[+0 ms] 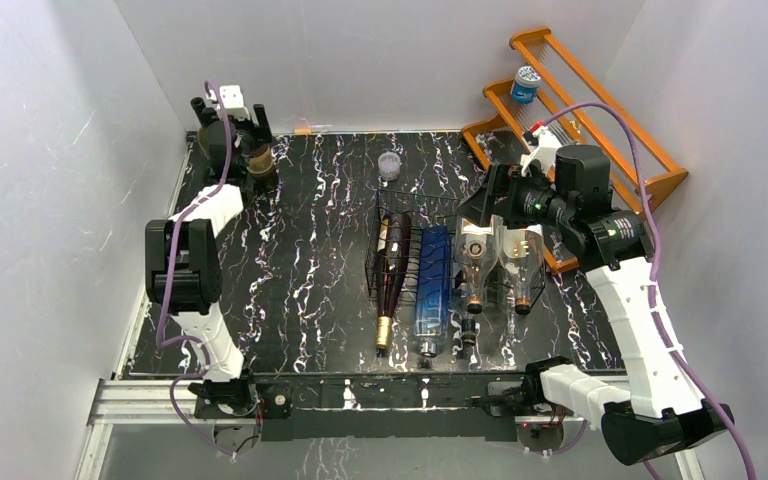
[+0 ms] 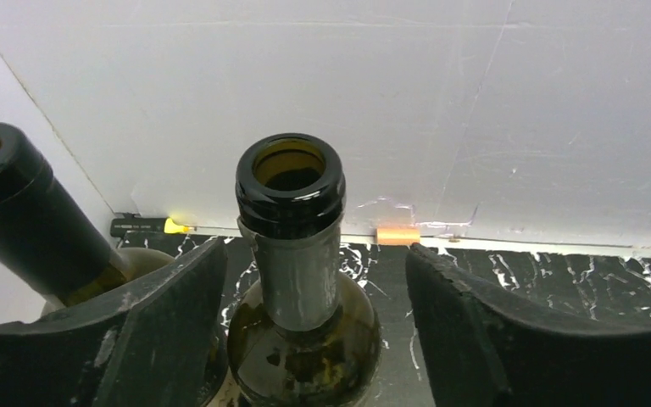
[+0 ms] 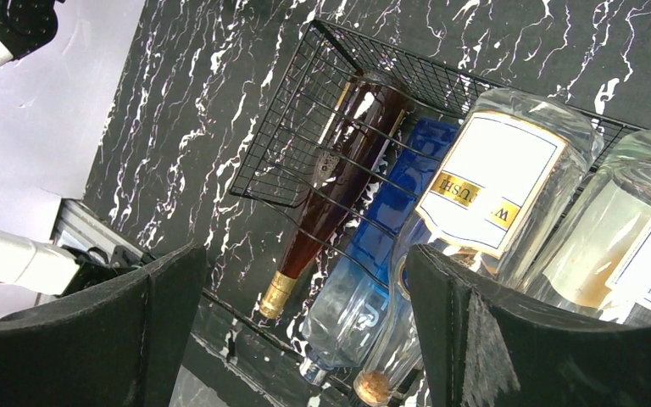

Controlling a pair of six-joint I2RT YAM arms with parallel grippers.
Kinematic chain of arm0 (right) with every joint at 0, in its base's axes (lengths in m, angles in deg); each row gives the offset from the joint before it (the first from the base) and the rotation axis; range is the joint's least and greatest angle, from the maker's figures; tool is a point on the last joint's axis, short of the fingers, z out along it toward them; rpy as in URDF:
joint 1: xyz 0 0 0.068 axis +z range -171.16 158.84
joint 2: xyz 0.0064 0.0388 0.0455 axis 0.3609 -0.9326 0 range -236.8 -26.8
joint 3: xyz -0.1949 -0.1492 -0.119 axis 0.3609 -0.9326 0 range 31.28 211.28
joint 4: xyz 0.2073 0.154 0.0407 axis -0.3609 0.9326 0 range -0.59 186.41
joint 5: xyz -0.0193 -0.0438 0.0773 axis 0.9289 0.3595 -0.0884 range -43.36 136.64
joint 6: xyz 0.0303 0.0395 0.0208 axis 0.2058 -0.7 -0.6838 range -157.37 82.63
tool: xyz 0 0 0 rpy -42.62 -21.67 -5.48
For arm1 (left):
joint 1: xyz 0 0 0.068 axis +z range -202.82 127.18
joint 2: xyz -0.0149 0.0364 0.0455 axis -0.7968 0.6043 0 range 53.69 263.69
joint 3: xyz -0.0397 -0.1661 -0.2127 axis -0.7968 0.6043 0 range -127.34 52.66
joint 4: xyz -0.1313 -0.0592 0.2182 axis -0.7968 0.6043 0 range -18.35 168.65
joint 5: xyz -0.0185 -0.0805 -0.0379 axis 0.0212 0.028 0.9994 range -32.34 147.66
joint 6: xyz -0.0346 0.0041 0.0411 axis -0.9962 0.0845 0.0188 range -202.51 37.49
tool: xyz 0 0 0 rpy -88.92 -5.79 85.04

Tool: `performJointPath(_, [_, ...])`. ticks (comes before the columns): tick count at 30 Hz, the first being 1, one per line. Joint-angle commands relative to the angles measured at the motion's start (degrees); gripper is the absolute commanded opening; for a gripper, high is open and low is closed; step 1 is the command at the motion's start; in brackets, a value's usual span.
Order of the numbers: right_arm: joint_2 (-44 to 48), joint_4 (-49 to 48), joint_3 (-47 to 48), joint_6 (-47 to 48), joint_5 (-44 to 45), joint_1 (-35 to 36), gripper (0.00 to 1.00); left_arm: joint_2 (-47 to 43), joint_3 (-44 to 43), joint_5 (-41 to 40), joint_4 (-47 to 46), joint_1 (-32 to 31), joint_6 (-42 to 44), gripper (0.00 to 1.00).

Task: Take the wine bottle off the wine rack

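Top external: four bottles (image 1: 432, 280) left on your rack (image 1: 410, 205) | left claw (image 2: 315, 250) parted around upright bottle (image 2: 292, 280) | right claw (image 3: 305, 254) wide, empty

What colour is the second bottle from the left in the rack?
Blue; the bottle in the rack shows best from the top camera.

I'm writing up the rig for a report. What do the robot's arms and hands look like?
The left arm and right arm match: white shells on the links, black joints between. A purple cable runs along each. The left hand and right hand are black, each with two broad matte fingers. A small green light shows near the right wrist.
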Motion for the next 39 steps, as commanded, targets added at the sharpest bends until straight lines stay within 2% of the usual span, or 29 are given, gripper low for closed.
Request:
performJointPath(1, [0.5,-0.4,-0.2,1.0,-0.1,-0.3,0.98,-5.9,1.3,-0.1,-3.0,0.3,-1.8,0.83])
performJointPath(3, [0.4,0.3,-0.3,1.3,0.2,-0.3,0.98,-7.0,1.7,0.2,-2.2,0.3,-2.3,0.90])
performJointPath(4, [0.4,0.7,-0.3,1.4,0.1,-0.3,0.98,-7.5,1.7,0.4,-1.5,0.3,-2.4,0.96])
performJointPath(5, [0.2,1.2,-0.5,1.6,0.2,-0.3,0.98,-8.0,1.7,0.6,-0.6,0.3,-2.7,0.98])
performJointPath(15, [1.1,6.6,-1.8,2.0,0.5,-0.2,0.98,-16.9,4.0,3.9,12.1,0.3,-11.1,0.98])
performJointPath(20, [2.2,9.5,-2.9,1.2,0.1,-0.2,0.98,-22.1,2.1,4.9,27.7,0.3,-19.6,0.98])
performJointPath(24, [3.3,13.5,-3.5,0.1,0.1,-0.2,0.98,-26.6,2.0,10.1,37.3,0.3,-22.8,0.98])
performJointPath(31, [6.5,18.0,-7.6,-4.1,-2.7,-0.3,0.98,-33.3,8.5,24.5,34.8,0.2,-26.3,0.98])
performJointPath(36, [10.4,19.2,-13.2,-9.5,1.0,-0.2,0.98,-37.0,17.0,29.0,29.9,0.1,-26.4,0.98])
performJointPath(39, [11.6,19.8,-14.9,-12.0,2.3,-0.2,0.98,-38.4,19.2,29.0,29.4,-1.1,-24.8,0.98])
